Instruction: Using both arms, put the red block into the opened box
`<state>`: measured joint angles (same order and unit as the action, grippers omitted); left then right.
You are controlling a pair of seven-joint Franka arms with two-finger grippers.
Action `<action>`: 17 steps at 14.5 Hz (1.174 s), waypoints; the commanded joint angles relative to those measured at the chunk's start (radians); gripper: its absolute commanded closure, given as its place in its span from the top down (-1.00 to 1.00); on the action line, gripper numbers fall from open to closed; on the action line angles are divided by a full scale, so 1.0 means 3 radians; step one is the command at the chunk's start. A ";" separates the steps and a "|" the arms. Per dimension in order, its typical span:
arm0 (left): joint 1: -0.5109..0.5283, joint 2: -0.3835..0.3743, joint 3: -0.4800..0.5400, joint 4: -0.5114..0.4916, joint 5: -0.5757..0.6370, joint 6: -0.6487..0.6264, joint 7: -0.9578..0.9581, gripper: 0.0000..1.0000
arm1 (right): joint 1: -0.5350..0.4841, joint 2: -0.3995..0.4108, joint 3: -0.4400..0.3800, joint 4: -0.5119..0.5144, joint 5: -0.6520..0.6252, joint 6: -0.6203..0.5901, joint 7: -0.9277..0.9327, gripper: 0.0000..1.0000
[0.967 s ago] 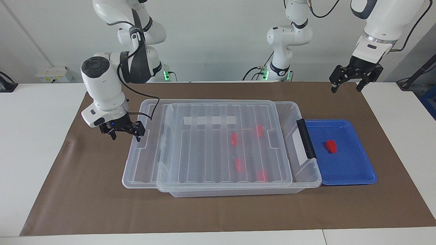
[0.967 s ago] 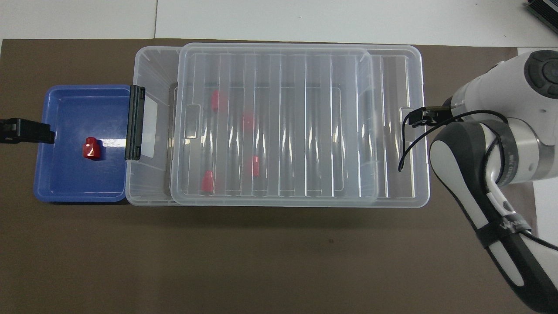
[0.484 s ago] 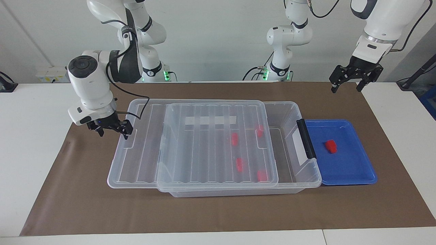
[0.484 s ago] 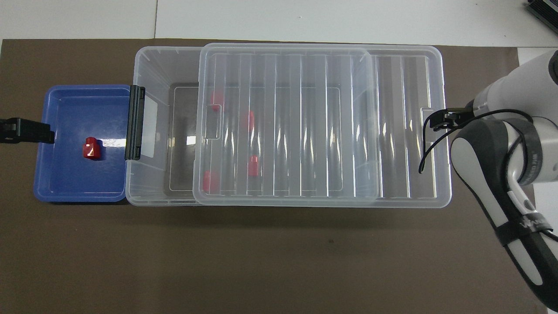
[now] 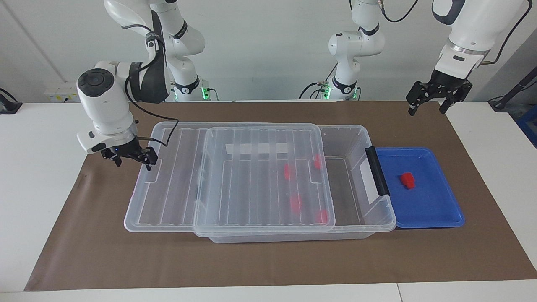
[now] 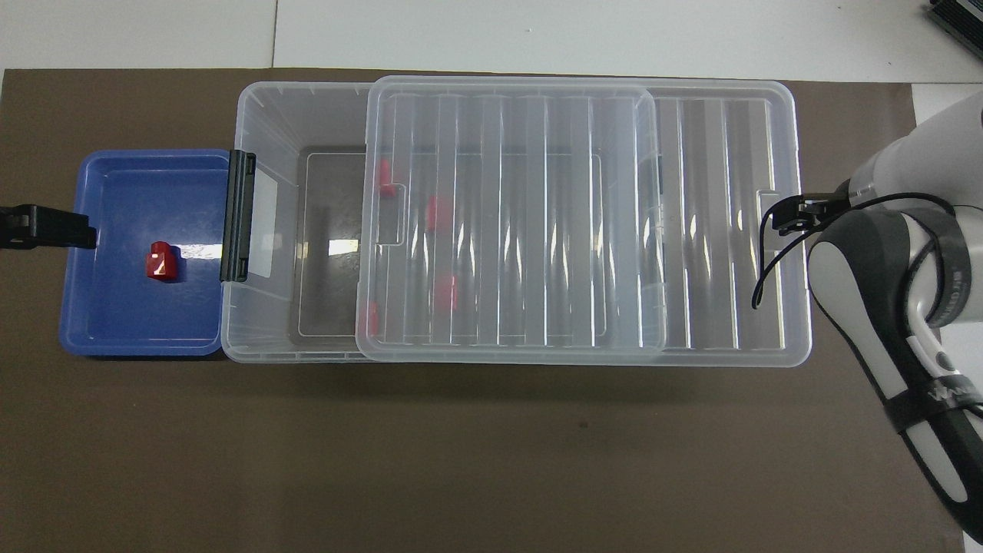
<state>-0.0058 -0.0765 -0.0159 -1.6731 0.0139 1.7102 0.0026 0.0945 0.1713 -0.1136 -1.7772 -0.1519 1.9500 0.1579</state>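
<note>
In the shallow blue plastic tray (image 5: 436, 209), the small red plastic block (image 5: 407, 180) looks light and rigid; pinch its flat sides. Left gripper (image 5: 434, 102) and right gripper (image 5: 131, 157) both stand released.

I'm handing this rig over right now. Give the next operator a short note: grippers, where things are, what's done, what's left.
Right gripper: open, at the lid's end notch, toward the right arm's end of the table.
Left gripper: open, empty, waiting in the air by the blue tray's end.
Red block: lying in the blue tray, untouched.
Opened box: lid slid partway off, gap open beside the black handle; four red blocks inside.
Done: box opened.
Left: pick the block from the tray and drop it through the gap.
</note>
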 commanded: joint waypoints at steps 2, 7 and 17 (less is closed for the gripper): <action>0.0167 -0.0144 0.0028 -0.0308 0.0025 0.0358 -0.0024 1.00 | -0.0126 -0.0060 0.0021 -0.0033 -0.0107 -0.0088 -0.0122 1.00; 0.0173 -0.0179 0.0028 -0.0660 0.0030 0.0823 -0.0014 1.00 | -0.0151 -0.0085 0.0021 -0.0033 -0.0199 -0.0124 -0.0127 1.00; 0.0402 0.0193 0.0028 -0.1224 0.0025 0.1682 -0.0014 1.00 | -0.0141 -0.0172 0.0046 -0.0003 -0.0266 -0.0180 -0.0107 1.00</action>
<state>0.0755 -0.0617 -0.0033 -2.0284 0.0140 2.1628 0.0009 0.0573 0.1501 -0.1132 -1.7766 -0.2237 1.9153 0.1403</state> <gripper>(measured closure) 0.000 0.000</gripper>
